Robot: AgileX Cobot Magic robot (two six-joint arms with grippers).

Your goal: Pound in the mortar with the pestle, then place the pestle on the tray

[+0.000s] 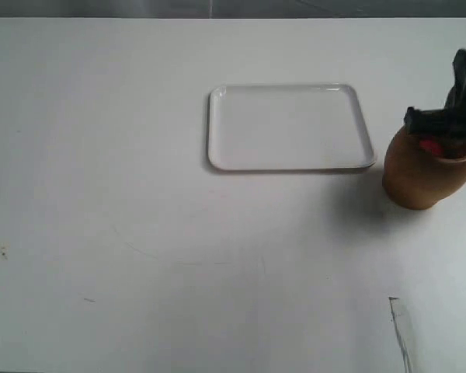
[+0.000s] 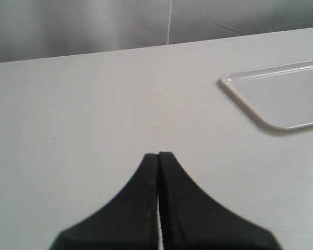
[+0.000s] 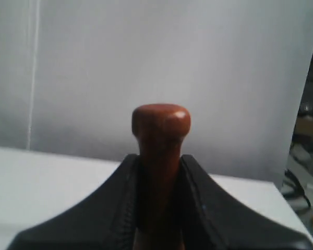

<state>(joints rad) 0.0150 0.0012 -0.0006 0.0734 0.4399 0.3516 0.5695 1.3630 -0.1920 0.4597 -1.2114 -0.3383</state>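
My right gripper squeezes the pestle just under its knob, at the mouth of the mortar beside the tray; the wood looks hard, smooth and light, so I think that grip suits, while my left gripper is closed on nothing.

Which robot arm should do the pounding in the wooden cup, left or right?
The right, I'd say. The right gripper is shut on the pestle, at the mouth of the mortar. The left gripper is shut on nothing, over bare table, with no mortar in its view.
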